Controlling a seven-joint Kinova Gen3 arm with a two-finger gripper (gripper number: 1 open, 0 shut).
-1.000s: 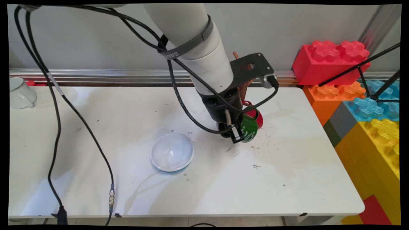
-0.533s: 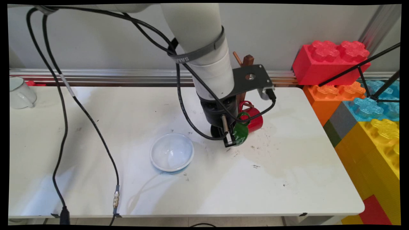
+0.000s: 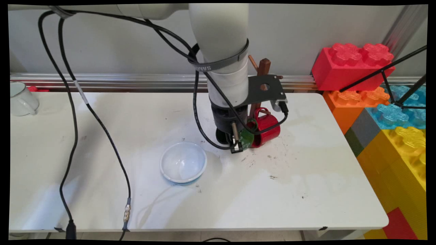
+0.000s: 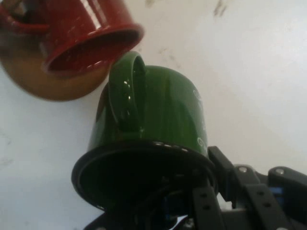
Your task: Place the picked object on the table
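Note:
My gripper (image 3: pixel 237 145) is shut on the rim of a green mug (image 3: pixel 247 137), just above the table and right of its middle. In the hand view the green mug (image 4: pixel 163 110) lies on its side, mouth toward the gripper (image 4: pixel 204 191), with one finger inside the rim and one outside. Its handle points at a red mug (image 4: pixel 81 33). The red mug (image 3: pixel 267 128) hangs on a peg of a wooden mug tree (image 3: pixel 264 66), right beside the green one. The tree's brown base (image 4: pixel 29 81) shows under the red mug.
An upright pale glass bowl (image 3: pixel 183 162) lies left of the gripper. A white cup (image 3: pixel 21 98) stands at the far left edge. Big toy blocks (image 3: pixel 351 64) are stacked past the table's right end. Black cables (image 3: pixel 102 129) hang over the left half.
The arm has swung more upright and carried the green mug leftward, turning it edge-on beside the red mug. More of the red mug and the tree shows now.

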